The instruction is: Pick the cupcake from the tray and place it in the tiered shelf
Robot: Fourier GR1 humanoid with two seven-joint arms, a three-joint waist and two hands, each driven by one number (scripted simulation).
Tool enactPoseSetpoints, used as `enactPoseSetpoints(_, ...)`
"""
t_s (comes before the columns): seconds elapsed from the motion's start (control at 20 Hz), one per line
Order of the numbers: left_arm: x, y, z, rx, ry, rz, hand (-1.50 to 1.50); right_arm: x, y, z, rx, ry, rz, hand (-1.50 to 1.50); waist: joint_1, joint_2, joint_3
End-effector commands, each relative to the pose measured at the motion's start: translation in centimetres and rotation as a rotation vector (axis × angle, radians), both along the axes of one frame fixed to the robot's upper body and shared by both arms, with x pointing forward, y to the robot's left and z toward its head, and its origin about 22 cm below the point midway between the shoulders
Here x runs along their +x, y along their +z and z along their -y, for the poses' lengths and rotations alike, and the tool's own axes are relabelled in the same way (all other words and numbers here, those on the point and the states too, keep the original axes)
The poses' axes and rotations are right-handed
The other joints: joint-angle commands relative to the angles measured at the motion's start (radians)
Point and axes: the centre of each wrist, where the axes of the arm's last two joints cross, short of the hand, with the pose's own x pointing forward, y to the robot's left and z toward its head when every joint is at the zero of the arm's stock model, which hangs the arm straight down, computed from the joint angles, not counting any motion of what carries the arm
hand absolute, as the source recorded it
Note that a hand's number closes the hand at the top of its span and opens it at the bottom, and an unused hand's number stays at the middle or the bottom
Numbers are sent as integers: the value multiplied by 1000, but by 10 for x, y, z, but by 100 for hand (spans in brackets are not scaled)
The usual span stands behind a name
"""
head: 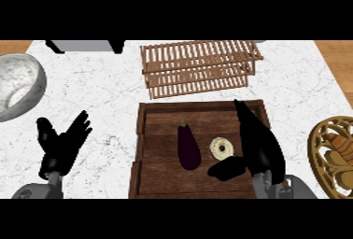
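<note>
On the white marbled counter [103,107], the small pale round cupcake [221,147] sits in the dark wooden tray [158,154], just right of 1 long purple eggplant [187,145]. Your right hand [257,140] is right beside it, fingers straight and spread from the thumb, holding nothing. I would bring fingers and thumb in round the cupcake from its right, clear of the eggplant. Your left hand [63,140] rests open at the lower left. Count 1 slatted wooden tiered shelf [200,67] beyond the tray, 1 grey bowl [21,86], 1 wicker basket [331,154].
</note>
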Motion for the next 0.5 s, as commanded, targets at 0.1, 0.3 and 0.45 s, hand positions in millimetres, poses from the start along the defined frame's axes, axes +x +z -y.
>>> enactPoseSetpoints(0.1,17,9,-7,-7,9,0,0,4,-11,-19,-44,-115,-81,-150,-3,2,0)
enactPoseSetpoints(0.3,-2,7,12,7,8,-8,0,2,-28,-16,-55,-134,-100,-150,2,0,0)
enactPoseSetpoints(0.45,-27,-7,3,-12,-5,-27,0,-11,-46,-9,-89,-156,-117,-150,3,-1,0)
